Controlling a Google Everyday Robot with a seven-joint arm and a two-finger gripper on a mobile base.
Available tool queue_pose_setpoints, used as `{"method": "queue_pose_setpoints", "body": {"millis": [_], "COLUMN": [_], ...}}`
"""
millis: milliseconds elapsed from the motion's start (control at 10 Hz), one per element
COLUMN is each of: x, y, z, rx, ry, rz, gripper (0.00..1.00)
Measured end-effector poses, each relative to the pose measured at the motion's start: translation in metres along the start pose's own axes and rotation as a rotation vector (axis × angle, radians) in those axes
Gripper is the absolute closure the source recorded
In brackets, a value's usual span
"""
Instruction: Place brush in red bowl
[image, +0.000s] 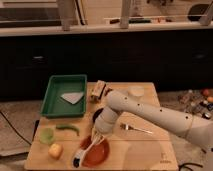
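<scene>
The red bowl (98, 151) sits on the wooden table near its front edge. The brush (86, 150) slants across the bowl, with its white handle running up to my gripper and its dark head (77, 161) hanging past the bowl's left rim. My gripper (98, 132) is just above the bowl's far rim, opening at the top end of the handle. The white arm reaches in from the right.
A green tray (52, 95) with a pale cloth stands at the back left. A green cup (46, 134), a green pod (68, 129) and a yellow item (55, 150) lie at the left. A black bowl (98, 114) is partly hidden behind the arm. A fork (136, 129) lies to the right, with a box (98, 91) and a white lid (136, 91) at the back.
</scene>
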Motion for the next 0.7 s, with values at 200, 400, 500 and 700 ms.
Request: {"method": "queue_pose_setpoints", "body": {"millis": [200, 400, 500, 700], "x": [0.0026, 0.0048, 0.0059, 0.0071], "y": [0.0003, 0.0007, 0.0009, 0.0011], "z": [0.0008, 0.0008, 0.0005, 0.0001], "rx": [0.001, 0.004, 0.005, 0.008], "ry": [-0.009, -0.015, -0.017, -0.02], "rz": [0.008, 0.013, 0.016, 0.02], "gripper": [0.59, 0.4, 0.28, 0.2]}}
